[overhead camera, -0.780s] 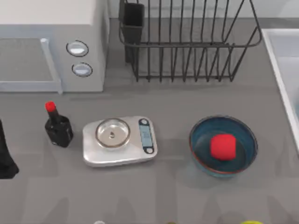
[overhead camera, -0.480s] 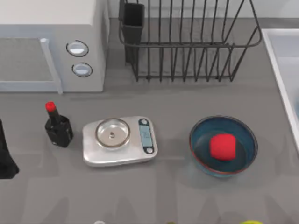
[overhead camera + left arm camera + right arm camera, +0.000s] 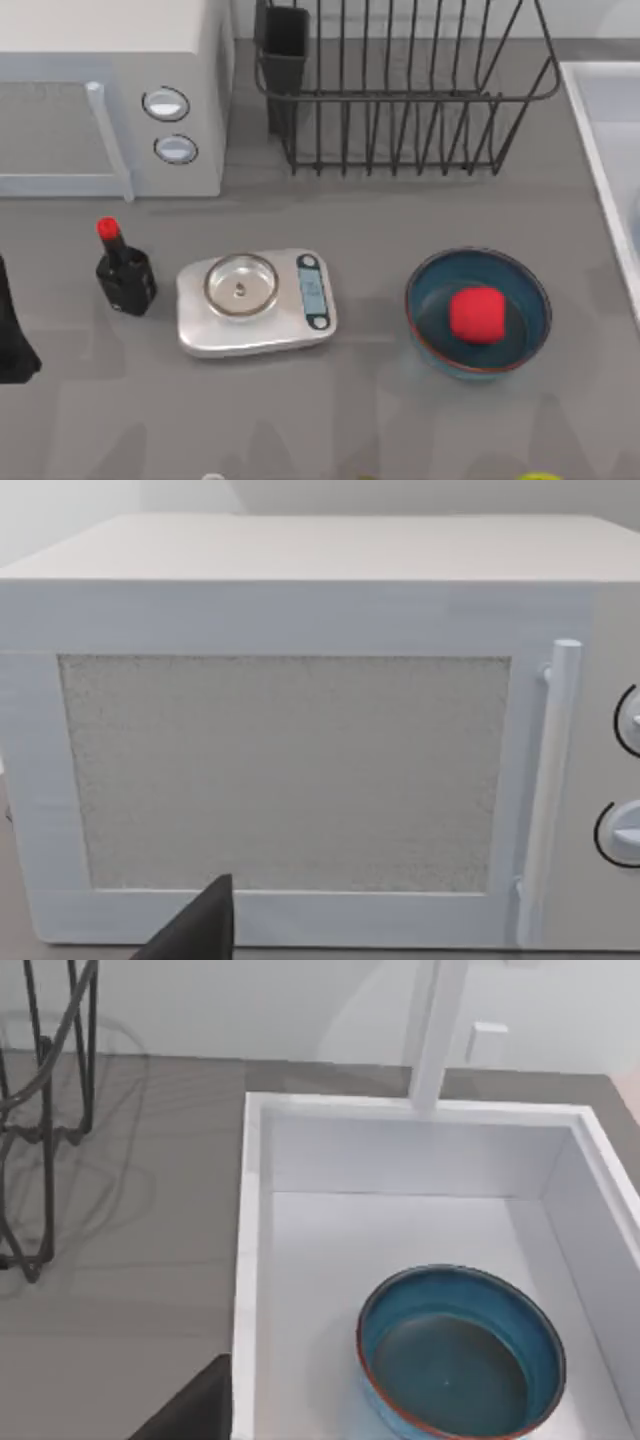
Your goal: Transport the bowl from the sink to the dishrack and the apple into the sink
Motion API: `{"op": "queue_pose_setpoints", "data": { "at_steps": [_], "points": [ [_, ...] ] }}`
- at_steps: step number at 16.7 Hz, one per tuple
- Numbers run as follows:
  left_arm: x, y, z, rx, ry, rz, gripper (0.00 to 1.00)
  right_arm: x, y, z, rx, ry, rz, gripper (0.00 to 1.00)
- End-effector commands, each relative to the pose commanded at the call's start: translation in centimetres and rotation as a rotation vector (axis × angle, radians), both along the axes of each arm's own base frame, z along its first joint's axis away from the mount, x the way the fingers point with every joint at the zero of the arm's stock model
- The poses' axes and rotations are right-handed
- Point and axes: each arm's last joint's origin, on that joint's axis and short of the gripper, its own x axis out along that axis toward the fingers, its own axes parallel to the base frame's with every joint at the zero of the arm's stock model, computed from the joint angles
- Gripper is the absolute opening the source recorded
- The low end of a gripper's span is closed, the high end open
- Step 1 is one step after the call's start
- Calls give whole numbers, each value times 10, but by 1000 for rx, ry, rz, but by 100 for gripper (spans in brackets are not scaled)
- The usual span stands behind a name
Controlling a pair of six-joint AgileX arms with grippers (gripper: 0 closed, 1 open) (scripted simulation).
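The teal-blue bowl [image 3: 460, 1355] with a red-brown rim stands upright in the white sink [image 3: 255, 1260], seen in the right wrist view. A dark part of my right gripper [image 3: 195, 1410] hangs above the counter just outside the sink's rim, apart from the bowl. The red apple [image 3: 476, 313] lies inside a second, like bowl [image 3: 428, 300] on the counter at front right. The sink's rim [image 3: 600, 150] runs along the right edge. The black wire dishrack [image 3: 400, 90] stands at the back middle. My left arm [image 3: 12, 335] is at the far left, facing the microwave.
A white microwave [image 3: 110, 90] fills the back left. A black bottle with a red cap [image 3: 124, 270] and a silver scale [image 3: 255, 300] stand at front left and centre. A white faucet post [image 3: 440, 1030] rises behind the sink.
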Motion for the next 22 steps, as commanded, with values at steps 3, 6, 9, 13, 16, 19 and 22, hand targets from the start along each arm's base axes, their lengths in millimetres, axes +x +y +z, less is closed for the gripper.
{"op": "queue_pose_setpoints", "data": {
  "at_steps": [3, 6, 9, 13, 16, 19, 22],
  "points": [
    [0, 0, 0, 0, 0, 0, 100, 46, -13, 35, -15, 178, -24, 100],
    [0, 0, 0, 0, 0, 0, 100, 107, -34, 54, -17, 367, -40, 100],
    [0, 0, 0, 0, 0, 0, 100, 173, -63, 50, -5, 556, -46, 100],
    [0, 0, 0, 0, 0, 0, 100, 251, -105, 9, 28, 784, -40, 100],
    [0, 0, 0, 0, 0, 0, 100, 291, -134, -36, 59, 925, -28, 100],
    [0, 0, 0, 0, 0, 0, 100, 315, -155, -80, 88, 1031, -14, 100],
    [0, 0, 0, 0, 0, 0, 100, 325, -166, -109, 106, 1092, -4, 100]
  ]
}}
